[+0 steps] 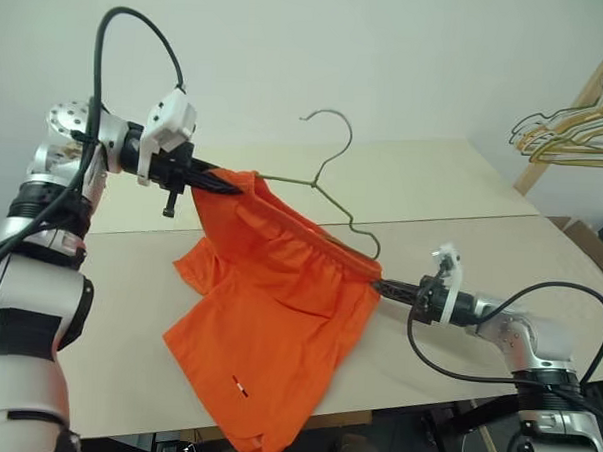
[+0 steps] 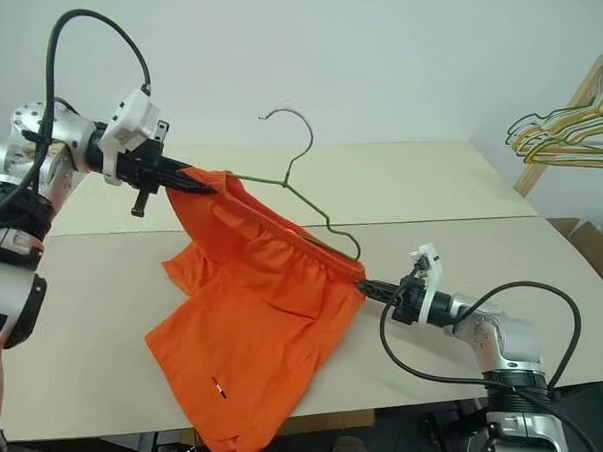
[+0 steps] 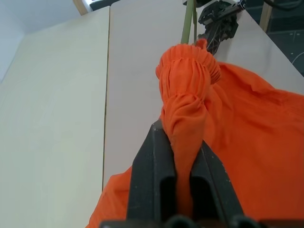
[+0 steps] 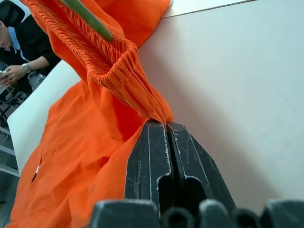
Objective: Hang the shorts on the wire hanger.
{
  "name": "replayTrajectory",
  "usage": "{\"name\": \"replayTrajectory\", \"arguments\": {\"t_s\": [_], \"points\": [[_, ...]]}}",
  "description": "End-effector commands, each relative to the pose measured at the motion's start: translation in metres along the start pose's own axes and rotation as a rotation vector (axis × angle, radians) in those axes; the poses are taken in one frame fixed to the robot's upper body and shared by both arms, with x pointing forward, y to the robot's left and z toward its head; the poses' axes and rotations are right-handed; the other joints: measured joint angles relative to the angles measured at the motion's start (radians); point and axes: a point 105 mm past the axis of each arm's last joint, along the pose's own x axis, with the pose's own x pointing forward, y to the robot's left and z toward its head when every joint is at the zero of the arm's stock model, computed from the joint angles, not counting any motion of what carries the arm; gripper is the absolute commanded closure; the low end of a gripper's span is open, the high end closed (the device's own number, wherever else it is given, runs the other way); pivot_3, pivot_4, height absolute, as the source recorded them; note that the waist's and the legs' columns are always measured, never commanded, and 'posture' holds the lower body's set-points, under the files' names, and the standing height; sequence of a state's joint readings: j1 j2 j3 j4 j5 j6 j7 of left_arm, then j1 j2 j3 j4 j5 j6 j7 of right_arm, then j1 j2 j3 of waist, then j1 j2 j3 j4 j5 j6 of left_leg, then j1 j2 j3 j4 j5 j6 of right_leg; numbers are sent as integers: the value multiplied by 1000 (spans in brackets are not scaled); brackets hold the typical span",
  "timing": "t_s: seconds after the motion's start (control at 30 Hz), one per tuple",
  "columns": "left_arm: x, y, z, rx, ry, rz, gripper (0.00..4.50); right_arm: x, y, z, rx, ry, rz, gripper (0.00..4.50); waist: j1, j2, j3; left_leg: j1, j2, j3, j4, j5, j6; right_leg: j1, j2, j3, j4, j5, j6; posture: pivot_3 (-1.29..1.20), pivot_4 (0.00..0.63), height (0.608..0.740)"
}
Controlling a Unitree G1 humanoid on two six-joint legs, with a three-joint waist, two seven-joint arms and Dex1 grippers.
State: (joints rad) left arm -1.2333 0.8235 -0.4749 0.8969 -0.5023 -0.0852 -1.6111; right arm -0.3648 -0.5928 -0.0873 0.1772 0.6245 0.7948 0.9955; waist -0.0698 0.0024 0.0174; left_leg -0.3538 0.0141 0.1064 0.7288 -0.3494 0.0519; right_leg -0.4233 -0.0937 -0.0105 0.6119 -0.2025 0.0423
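Nearest the robot, over the front edge of the table [image 1: 125,378], the shorts [image 1: 277,335] hang with their legs drooping down toward the table edge, one leg bearing a small white mark. Higher up, the waistband is stretched taut between both grippers: the right gripper [image 1: 384,287] is clamped shut on one end of the band, low and near the table, and the left gripper [image 1: 218,182] is clamped shut on the other end, raised well above the surface. The hanger [image 1: 328,192] lies along that stretched band, its lower bar tucked inside the waistband as the wrist views suggest, its hook rising free above the cloth. So the long axis of both band and hanger runs on a slant, high at the left gripper and low at the right, with the hook pointing up and away from the robot. By my reading the threading step is nearly done; the next move calls for levelling the band and easing the grips so the cloth settles on the wire. Farther off, on the right, a bunch of hangers [image 1: 576,128] hangs on a wooden rail.
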Motion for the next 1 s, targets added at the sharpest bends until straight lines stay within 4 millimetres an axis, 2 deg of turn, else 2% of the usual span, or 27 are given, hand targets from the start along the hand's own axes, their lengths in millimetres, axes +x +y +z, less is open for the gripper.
{"name": "replayTrajectory", "arguments": {"t_s": [0.03,0.2,0.37,0.5,0.63,0.73,0.83,1.0], "points": [[-19,4,1,25,31,59,4500,-18,-14,7,-48,18,-86,4476,-1,0,0,0,0,0,0,0,0,0,0,0,0,0,0,-43,0,740],[-19,5,-2,23,34,66,4500,-23,-15,14,-75,23,-98,4476,-1,0,0,0,0,2,0,0,0,0,0,0,0,0,0,-46,0,740],[-17,4,-18,62,133,55,4500,-27,-4,23,-276,82,-84,4476,1,0,0,0,0,3,0,0,0,0,0,0,0,0,0,-43,0,740],[-8,3,-25,124,182,48,4500,-28,13,46,-491,108,-76,4476,0,0,0,0,0,4,0,0,0,0,0,-1,-1,0,0,-49,0,740],[12,9,-18,136,84,117,4500,-24,28,72,-764,172,-97,4476,0,0,0,0,0,4,1,0,0,0,0,0,0,0,0,-61,0,740],[21,8,-15,162,37,138,4500,-22,31,93,-858,176,-138,4476,-1,0,0,0,0,4,1,0,0,0,0,0,0,0,0,-63,0,740],[27,10,-8,140,-38,190,4500,-22,33,103,-991,255,-135,4476,-2,0,0,0,0,4,1,0,0,-1,0,0,0,0,0,-63,0,740],[31,3,-11,120,-64,206,4500,-17,40,129,-1132,237,-143,4476,-4,0,0,0,0,5,1,0,0,0,0,-1,0,0,0,-52,0,740]]}}
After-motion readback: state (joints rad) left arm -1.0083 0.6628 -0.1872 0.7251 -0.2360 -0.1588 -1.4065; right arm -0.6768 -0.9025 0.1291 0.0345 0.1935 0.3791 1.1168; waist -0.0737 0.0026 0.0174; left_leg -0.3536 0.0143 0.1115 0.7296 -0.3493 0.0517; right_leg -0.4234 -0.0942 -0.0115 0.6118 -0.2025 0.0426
